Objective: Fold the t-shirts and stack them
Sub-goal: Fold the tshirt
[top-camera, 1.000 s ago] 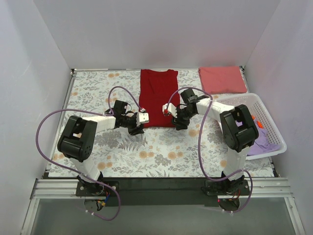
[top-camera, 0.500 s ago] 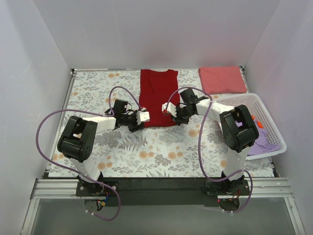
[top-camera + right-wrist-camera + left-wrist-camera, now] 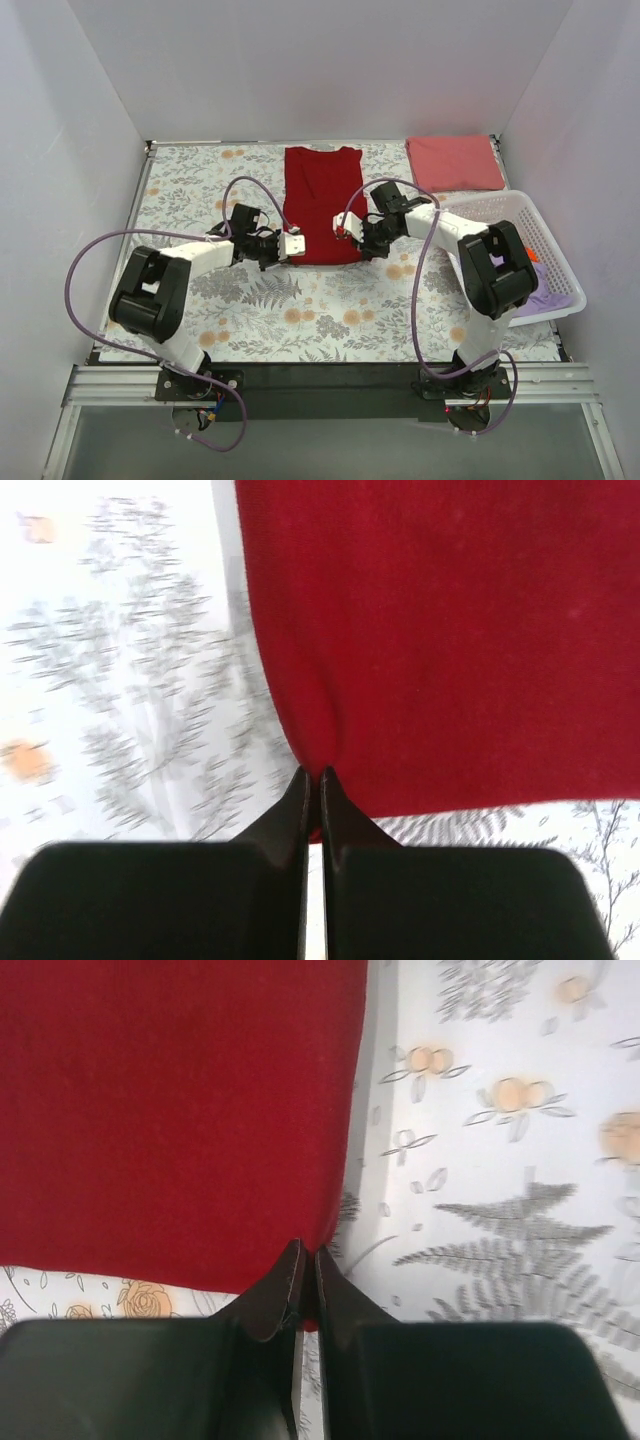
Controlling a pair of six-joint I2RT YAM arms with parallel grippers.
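Lying flat on the floral cloth [image 3: 200, 190], centre of the table towards the far edge: one crimson t-shirt [image 3: 322, 200], folded into a long narrow rectangle, collar end far, hem end near.

Left gripper [image 3: 296, 245]: at the near left corner of the crimson t-shirt. Fingers pressed together with the fabric edge pinched between their tips; the wrist view shows red cloth running down into the closed tips.

Right gripper [image 3: 345, 228]: at the near right corner of the same shirt. Fingers likewise clamped together on the cloth, which puckers slightly just ahead of the tips.

Both arms reach inward from their bases at the near edge, wrists facing each other across the hem.

Pink t-shirt [image 3: 455, 163]: folded into a flat rectangle, far right corner of the table, apart from the crimson one.

Basket [image 3: 556, 250]: white plastic lattice, right side, just near of the pink t-shirt. Contents: one purple t-shirt [image 3: 545, 293], crumpled, at the near end; a small patch of orange fabric beside it, too little showing to identify.
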